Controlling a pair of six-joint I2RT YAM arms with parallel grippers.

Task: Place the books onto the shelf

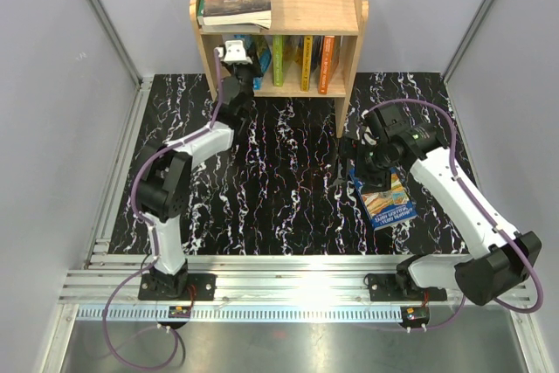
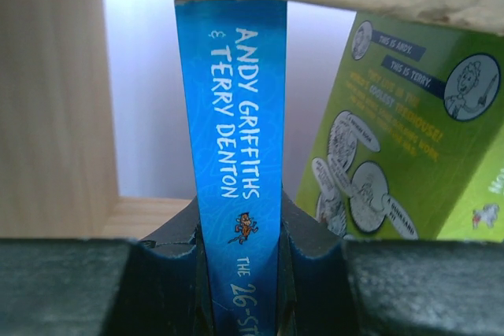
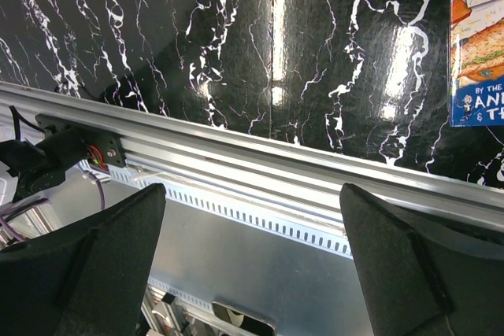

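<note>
- Tabletop (image 1: 288,189): glossy black marble pattern with white veins, bright streaks of overhead light reflected on it.
- Plain pale grey panels enclose it: left wall (image 1: 52,85), back wall (image 1: 410,6), right wall (image 1: 515,58).
- Aluminium rail (image 1: 288,272) runs along the near edge, with a slotted strip just below.
- Brushed metal sheet (image 1: 288,342) in the foreground.

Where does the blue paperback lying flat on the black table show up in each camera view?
Top external: blue cartoon-cover paperback lies flat, right of centre.
Left wrist: not in it.
Right wrist: top right corner, cut off by the edge.
Shared landmark: black white-veined marble tabletop.
</note>
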